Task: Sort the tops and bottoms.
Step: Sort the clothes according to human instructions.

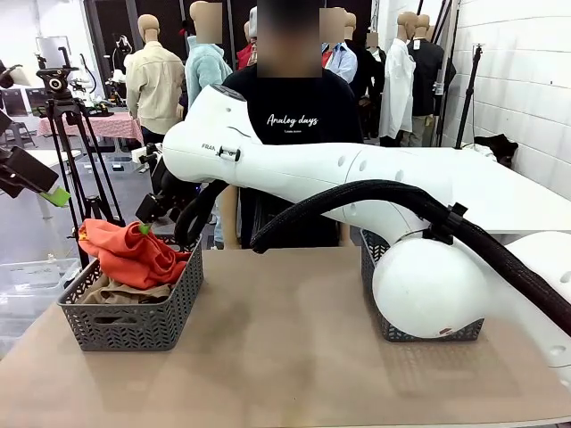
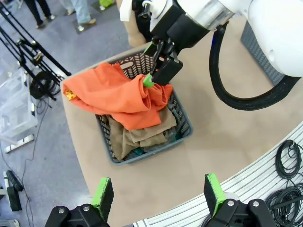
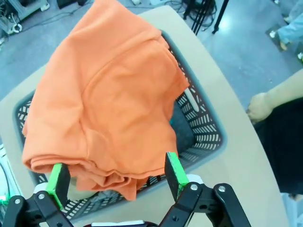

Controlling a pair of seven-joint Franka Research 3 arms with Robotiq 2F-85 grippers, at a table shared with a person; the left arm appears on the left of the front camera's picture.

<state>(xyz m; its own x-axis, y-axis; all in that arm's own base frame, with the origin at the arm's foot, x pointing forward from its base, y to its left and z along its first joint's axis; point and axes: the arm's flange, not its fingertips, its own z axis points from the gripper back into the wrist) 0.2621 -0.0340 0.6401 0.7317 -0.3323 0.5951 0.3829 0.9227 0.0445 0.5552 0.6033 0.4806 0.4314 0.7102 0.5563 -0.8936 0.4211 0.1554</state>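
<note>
Over the left grey basket (image 1: 134, 325), the right end effector (image 3: 116, 177) stands with jaws apart just above the orange garment (image 3: 109, 94), which is heaped over the khaki-tan one (image 2: 137, 135) and overhangs the rim, so it may slide out onto the surface (image 1: 294, 357).

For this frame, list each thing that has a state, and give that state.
orange garment: draped over the basket's pile, spilling past the rim, not gripped
khaki-tan garment: crumpled in the basket under the orange one
left grey basket: upright, piled full
right end effector: open, just above the orange garment
left end effector: open, holding nothing
</note>
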